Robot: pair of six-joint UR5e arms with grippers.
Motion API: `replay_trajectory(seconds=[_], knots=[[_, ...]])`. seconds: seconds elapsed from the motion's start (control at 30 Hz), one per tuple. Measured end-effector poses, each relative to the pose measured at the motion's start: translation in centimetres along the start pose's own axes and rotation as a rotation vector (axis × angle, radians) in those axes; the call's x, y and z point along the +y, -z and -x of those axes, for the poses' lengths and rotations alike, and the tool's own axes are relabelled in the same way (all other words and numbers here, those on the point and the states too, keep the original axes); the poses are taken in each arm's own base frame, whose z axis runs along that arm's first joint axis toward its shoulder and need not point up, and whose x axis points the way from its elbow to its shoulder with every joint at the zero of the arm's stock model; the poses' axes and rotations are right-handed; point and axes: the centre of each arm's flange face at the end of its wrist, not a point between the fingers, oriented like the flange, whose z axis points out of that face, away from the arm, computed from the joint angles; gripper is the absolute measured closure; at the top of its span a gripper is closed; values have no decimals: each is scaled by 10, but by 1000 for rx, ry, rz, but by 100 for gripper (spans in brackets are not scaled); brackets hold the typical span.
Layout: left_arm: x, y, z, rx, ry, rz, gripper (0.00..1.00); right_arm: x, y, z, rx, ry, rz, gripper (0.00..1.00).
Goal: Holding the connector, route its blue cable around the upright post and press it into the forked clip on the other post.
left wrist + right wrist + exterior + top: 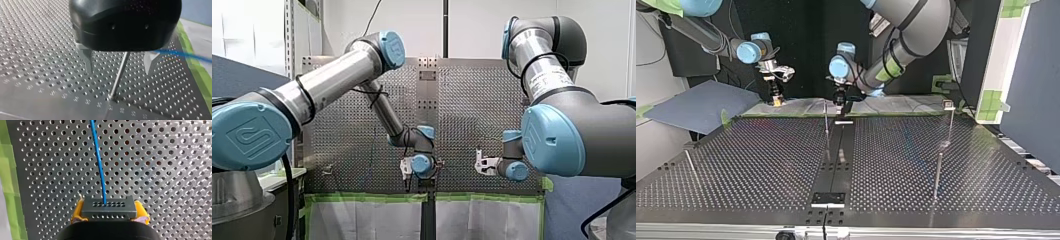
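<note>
Yellow pads of my right gripper are clamped on the connector; the cable runs straight ahead from it over the table. My left gripper hangs with fingers apart, a post showing between them and the cable passing beside one finger. Holding looks done; wrapping the post and pressing the cable into the clip, atop a far post, seem left to do.

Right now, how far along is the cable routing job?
Done: my right gripper is shut on the connector, blue cable running ahead. In hand: my left gripper stands open astride a thin post, the cable passing beside one finger. Left: looping the post and pressing the cable into the forked clip, where no cable shows.
</note>
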Motion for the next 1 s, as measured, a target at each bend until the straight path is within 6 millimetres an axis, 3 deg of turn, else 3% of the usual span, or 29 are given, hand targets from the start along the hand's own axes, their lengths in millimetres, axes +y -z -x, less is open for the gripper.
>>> replay_trajectory(seconds=[0.5, 1.0], knots=[[-15, 35, -21, 82, -61, -76, 1, -1, 1, 0, -6, -2, -3, 100], [-40, 53, -22, 88, -74, -115, 1, -1, 0, 0, -4, -2, -4, 100]])
